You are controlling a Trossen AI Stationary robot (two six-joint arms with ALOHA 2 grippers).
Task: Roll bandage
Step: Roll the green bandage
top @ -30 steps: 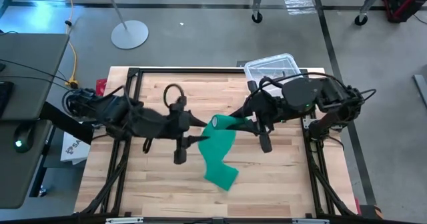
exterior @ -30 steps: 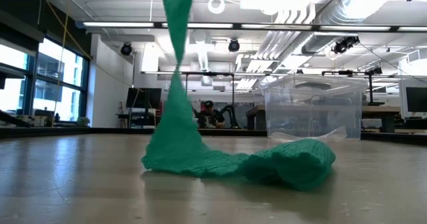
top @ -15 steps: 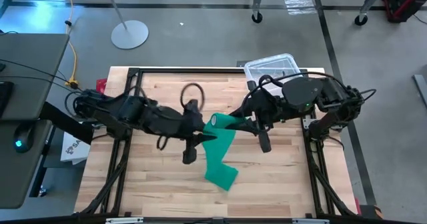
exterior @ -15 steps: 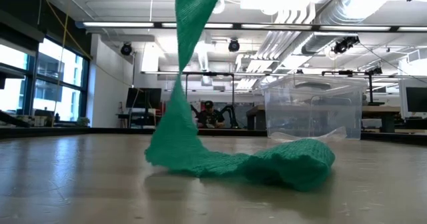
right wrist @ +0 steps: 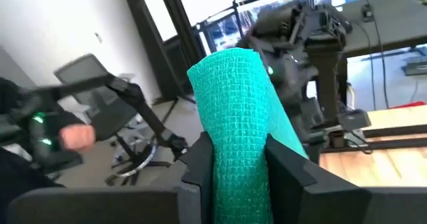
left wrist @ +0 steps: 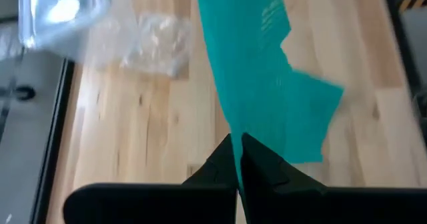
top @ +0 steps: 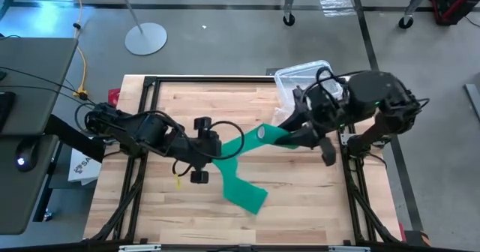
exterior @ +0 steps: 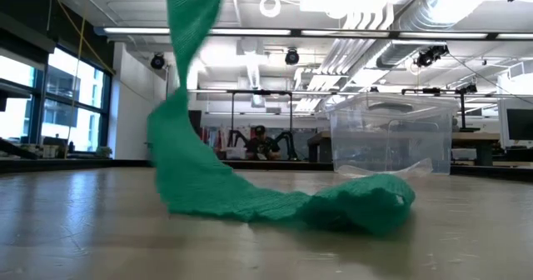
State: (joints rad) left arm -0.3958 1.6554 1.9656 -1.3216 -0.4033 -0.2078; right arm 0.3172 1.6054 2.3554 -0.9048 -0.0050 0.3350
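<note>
From above, the green bandage (top: 241, 178) ran as one strip across the wooden desk (top: 172, 214). The right end effector (top: 289, 134) held its rolled end raised near the clear plastic box (top: 300, 76), while the left end effector (top: 216, 156) was pinched shut on the strip midway, and the free end lay flat on the desk.

At desk level, the bandage (exterior: 208, 180) rose out of the top of the picture, its tail bunched on the desk before the box (exterior: 391, 134).

The left wrist view showed both fingers (left wrist: 223, 164) closed tight on the strip (left wrist: 260, 84), with a crinkly clear bag (left wrist: 150, 44) beyond.

The right wrist view showed the fingers (right wrist: 287, 164) clamping either side of the roll (right wrist: 237, 117).
</note>
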